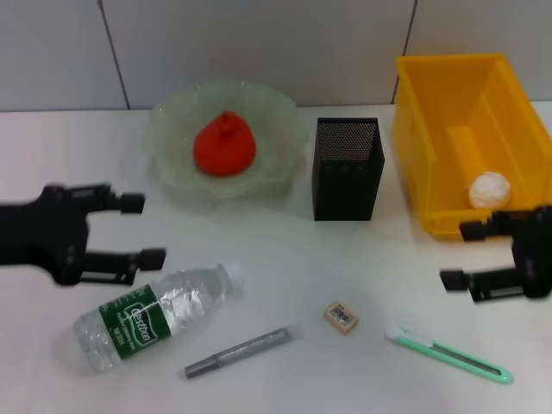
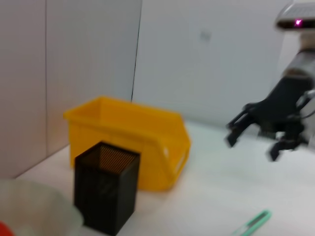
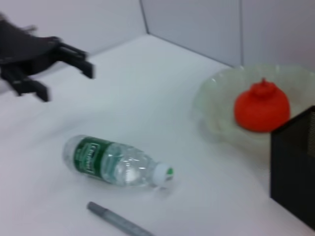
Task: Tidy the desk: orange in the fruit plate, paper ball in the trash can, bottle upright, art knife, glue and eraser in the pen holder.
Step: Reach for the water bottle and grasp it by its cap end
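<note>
The orange point(image 1: 224, 147) lies in the pale green fruit plate point(image 1: 172, 121). The paper ball point(image 1: 489, 190) lies in the yellow bin point(image 1: 414, 129). The water bottle point(image 1: 155, 315) lies on its side at the front left. A grey glue stick point(image 1: 237, 352), a tan eraser point(image 1: 341, 316) and a green art knife point(image 1: 448, 354) lie on the table in front of the black mesh pen holder point(image 1: 347, 168). My left gripper point(image 1: 143, 230) is open and empty just above and behind the bottle. My right gripper point(image 1: 460, 255) is open and empty in front of the bin.
The table is white, with a grey wall close behind the plate, holder and bin. The right wrist view shows the bottle point(image 3: 115, 162), the glue stick point(image 3: 118, 222) and the left gripper point(image 3: 66, 82). The left wrist view shows the pen holder point(image 2: 106, 187) and the bin point(image 2: 128, 132).
</note>
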`<state>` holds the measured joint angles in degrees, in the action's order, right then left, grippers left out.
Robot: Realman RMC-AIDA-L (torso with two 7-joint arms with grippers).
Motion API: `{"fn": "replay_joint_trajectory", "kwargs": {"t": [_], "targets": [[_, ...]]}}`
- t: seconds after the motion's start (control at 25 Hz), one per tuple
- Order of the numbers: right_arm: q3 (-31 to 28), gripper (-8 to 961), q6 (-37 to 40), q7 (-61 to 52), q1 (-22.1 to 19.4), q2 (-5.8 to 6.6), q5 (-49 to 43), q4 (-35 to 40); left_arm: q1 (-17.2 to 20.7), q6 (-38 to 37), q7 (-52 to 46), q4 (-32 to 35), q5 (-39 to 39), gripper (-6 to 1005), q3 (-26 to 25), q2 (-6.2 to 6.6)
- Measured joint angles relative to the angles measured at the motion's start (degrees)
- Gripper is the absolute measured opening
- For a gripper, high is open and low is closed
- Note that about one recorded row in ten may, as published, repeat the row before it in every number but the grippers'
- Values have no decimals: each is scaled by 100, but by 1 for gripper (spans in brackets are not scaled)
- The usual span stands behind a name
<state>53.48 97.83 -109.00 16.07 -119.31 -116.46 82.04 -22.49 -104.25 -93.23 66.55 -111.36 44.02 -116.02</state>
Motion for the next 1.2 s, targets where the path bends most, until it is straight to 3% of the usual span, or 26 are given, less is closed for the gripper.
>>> {"fn": "replay_joint_trajectory", "kwargs": {"t": [0.16,0.28,0.32,0.36,0.4,0.48,0.64,0.76,1.04,1.2], "targets": [[-410,835,-29,1484,-339,-5,804,-1108,-532,-10,-1057,1064,-1211,774,179,-203],[-663,835,13,2066,-433,5,1182,-1597,-532,-10,-1057,1064,-1211,772,179,-203],[-816,835,75,2336,-463,12,1316,-1806,-765,10,-1385,1150,-1612,771,353,-215],[-967,835,160,2558,-478,15,1378,-2002,-1281,71,-1926,1077,-2300,770,779,-226],[-1123,835,259,2779,-485,16,1424,-2201,-1281,71,-1926,1077,-2300,770,779,-226],[-1329,835,409,3043,-483,17,1438,-2454,-1595,399,-2455,1044,-2827,769,1513,-255],[-1601,834,494,3273,-457,25,1441,-2799,-1709,998,-3079,1026,-3105,766,2590,-259],[-1618,834,466,3298,-454,32,1433,-2893,-1864,1245,-3425,792,-3369,764,3019,-274],[-1625,834,419,3317,-438,32,1420,-3018,-2076,1763,-3750,19,-3679,760,3575,-302],[-1627,834,413,3322,-402,31,1420,-3113,-2076,1763,-3750,19,-3679,757,3575,-302]]}}
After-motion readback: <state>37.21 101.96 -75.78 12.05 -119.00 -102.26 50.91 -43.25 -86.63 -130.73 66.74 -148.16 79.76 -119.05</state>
